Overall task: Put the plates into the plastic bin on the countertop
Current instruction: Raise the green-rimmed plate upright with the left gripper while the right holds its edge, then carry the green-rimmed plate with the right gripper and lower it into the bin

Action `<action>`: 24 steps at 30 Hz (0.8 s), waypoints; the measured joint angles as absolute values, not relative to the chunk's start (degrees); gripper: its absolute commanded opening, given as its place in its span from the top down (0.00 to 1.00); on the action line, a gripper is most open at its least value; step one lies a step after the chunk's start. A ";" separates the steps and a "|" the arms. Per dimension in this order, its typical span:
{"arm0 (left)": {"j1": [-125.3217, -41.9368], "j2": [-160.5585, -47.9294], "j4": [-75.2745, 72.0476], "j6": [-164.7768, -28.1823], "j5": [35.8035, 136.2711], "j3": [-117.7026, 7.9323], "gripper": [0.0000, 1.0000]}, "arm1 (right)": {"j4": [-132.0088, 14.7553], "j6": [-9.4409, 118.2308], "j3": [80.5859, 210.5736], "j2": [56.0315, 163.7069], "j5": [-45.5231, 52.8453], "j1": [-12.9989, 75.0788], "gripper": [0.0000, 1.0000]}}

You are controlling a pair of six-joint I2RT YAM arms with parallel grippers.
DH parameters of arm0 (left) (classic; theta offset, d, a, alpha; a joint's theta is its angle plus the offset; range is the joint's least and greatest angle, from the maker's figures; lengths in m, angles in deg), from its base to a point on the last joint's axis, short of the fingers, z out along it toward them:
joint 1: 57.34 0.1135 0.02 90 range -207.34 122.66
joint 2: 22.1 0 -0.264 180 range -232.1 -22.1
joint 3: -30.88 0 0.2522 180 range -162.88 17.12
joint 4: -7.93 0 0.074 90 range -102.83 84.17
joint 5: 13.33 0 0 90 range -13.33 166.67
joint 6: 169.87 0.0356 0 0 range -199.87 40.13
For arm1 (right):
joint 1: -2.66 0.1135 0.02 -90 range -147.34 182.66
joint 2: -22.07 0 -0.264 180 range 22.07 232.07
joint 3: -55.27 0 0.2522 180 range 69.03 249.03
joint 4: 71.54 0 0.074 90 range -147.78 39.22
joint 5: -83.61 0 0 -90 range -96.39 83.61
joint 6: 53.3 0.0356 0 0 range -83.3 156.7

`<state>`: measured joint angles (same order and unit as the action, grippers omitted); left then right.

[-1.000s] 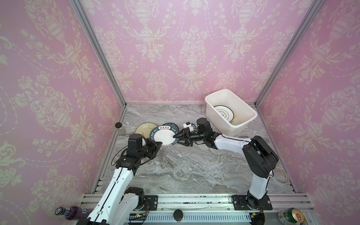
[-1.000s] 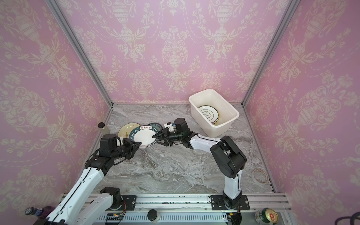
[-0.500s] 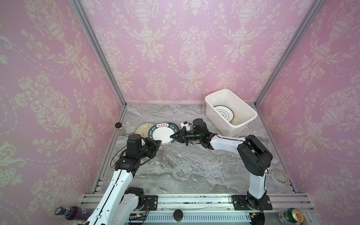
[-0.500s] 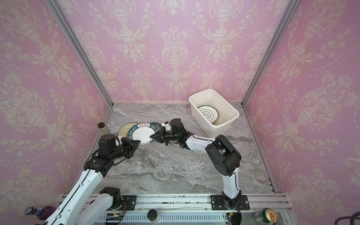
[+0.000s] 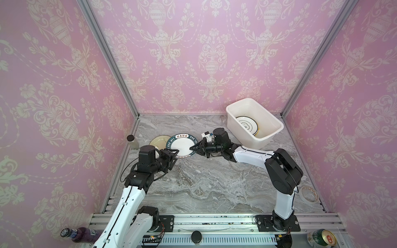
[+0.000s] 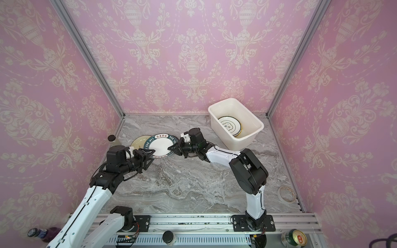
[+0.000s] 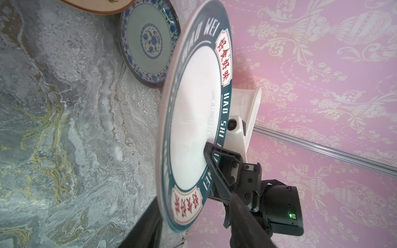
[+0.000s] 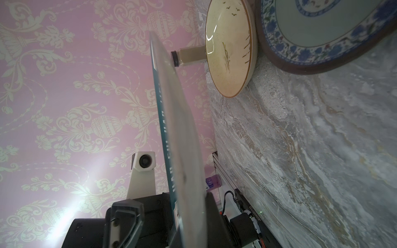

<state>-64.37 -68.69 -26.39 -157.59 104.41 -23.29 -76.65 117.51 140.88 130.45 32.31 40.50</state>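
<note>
Left gripper (image 5: pixel 175 152): jaws apart, straddling the near rim of the white round plate with a dark teal lettered rim (image 5: pixel 182 144). The right wrist view shows a gap between one finger and the plate face, so there is no clamp.

Just beyond these jaws, flat on the grey marble-patterned countertop (image 5: pixel 204 178), lies the cream round plate with a brown edge and reed drawing (image 5: pixel 158 140). Beside it, under the raised plate, is the pale round plate with a blue floral border (image 7: pixel 148 40), mostly hidden in both top views.

The lettered plate is clear of the countertop, a little tilted, between the two sets of jaws.

Right gripper (image 5: pixel 192 148): jaws pinched on the opposite rim of the lettered plate, one finger flat on its white face in the left wrist view. The weight looks to be on the right arm alone, so this is the handover stage.

Behind the right jaws, well apart, is the deep white rectangular plastic bin (image 5: pixel 269 137). It holds a white plate with dark rings (image 5: pixel 246 124), with a yellow edge peeking from under it. Stack count: cannot tell.

Progress, judged: some plates binned, one in the air, at least three on the countertop not yet moved.

Next, likely: the left jaws back off and the right arm carries the plate over the bin rim.

Risk: a single rim pinch, so the plate may tilt or slip.
</note>
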 measured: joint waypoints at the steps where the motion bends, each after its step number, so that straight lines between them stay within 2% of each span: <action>1: -64.39 -68.69 -26.76 -157.10 104.46 -24.14 0.35 | -75.03 116.66 141.65 130.07 32.11 40.07 1.00; 3: -64.37 -68.69 -27.35 -155.60 104.52 -26.24 0.31 | -71.45 114.71 143.29 128.65 31.63 38.78 1.00; 10: -64.39 -71.42 -29.54 -149.45 105.66 -33.93 0.27 | -60.08 108.68 149.10 122.91 31.02 33.16 1.00; 19: -64.89 -79.16 -35.13 -137.94 107.08 -48.01 0.26 | -49.79 102.69 154.74 117.94 29.55 19.59 1.00; 24: -68.63 -84.47 -38.41 -131.71 106.16 -55.53 0.25 | -45.74 100.57 155.35 116.15 28.72 11.65 1.00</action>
<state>-68.63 -84.47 -38.41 -131.71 106.16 -55.53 -45.74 100.57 155.35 116.15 28.72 11.65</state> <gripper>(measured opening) 0.748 0.088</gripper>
